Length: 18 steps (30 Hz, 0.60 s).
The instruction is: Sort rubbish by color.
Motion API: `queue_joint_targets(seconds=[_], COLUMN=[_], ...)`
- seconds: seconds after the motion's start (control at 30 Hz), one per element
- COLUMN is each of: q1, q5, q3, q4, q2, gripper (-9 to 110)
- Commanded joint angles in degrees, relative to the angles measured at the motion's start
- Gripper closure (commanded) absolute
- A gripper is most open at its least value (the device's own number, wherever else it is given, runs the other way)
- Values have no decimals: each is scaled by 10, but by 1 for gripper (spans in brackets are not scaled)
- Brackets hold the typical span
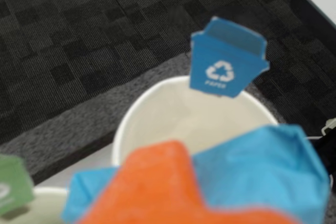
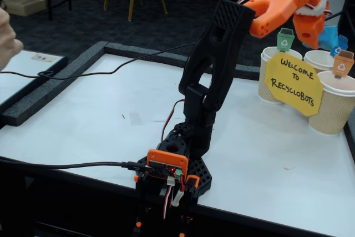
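In the wrist view we see our gripper (image 1: 210, 203) pinching the light blue wad (image 1: 262, 166) between its orange fingers (image 1: 157, 182). Directly below it stands 1 cup (image 1: 173, 114) with a blue bin flag (image 1: 226, 59); a green flag (image 1: 13, 184) is at left.

Arm: black-and-orange robot arm (image 2: 213, 81) is reaching far right.
Gripper: orange gripper (image 2: 321, 36) is holding light blue crumpled paper wad (image 2: 328, 36) above tan paper cups (image 2: 333, 106).
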Motion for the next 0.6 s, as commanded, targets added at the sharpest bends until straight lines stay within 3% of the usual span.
queue_joint_targets(seconds=[0.0,0.57], q1=[19,19], q5=[-11,-14], q3=[-105,-107], q4=[-2,-16], q2=[13,5], gripper=[101,89])
